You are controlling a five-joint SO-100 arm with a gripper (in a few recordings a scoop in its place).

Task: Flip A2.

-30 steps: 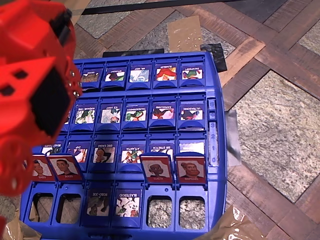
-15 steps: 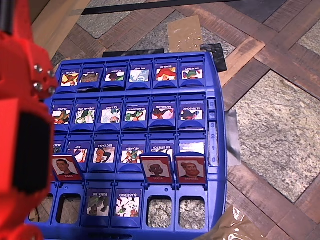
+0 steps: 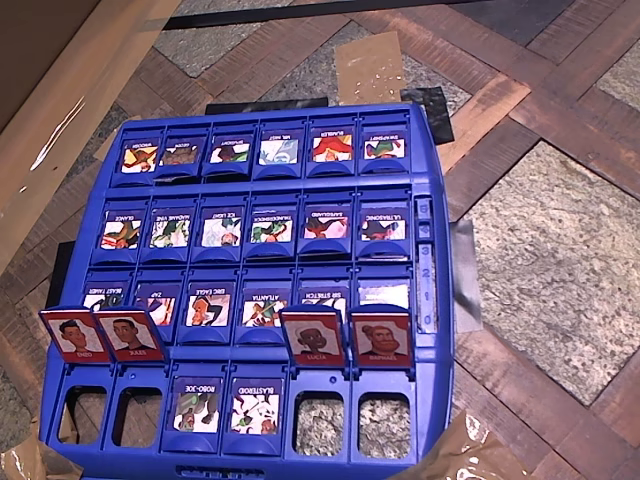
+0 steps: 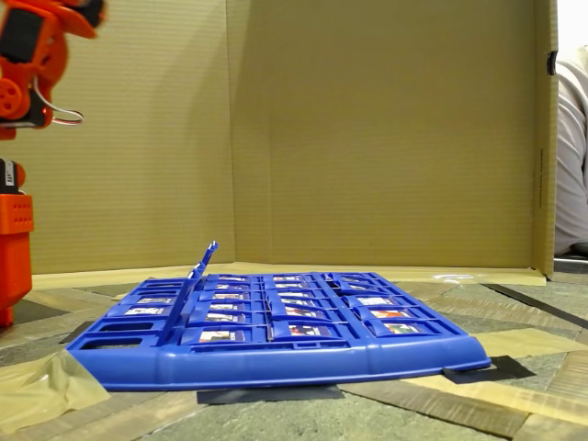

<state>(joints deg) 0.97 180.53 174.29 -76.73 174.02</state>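
The red arm that was covering the left of the overhead view half a second ago has cleared out of it, uncovering the blue game board (image 3: 430, 150) whole — in the fixed view the orange arm (image 4: 23, 64) is showing at the top left edge, and I cannot tell whether its gripper is spread or closed. The board is lying on the table (image 3: 560, 250), near its front edge in the overhead view. A2 (image 3: 197, 402) is lying flat, blue ROBO-JOE face up, in the front row's third slot from the left, just beside the BLASTEROID tile (image 3: 257, 404). Four red-framed portrait tiles (image 3: 128, 335) are standing upright — two left, two right — with empty slots (image 3: 138, 416) in front of them.
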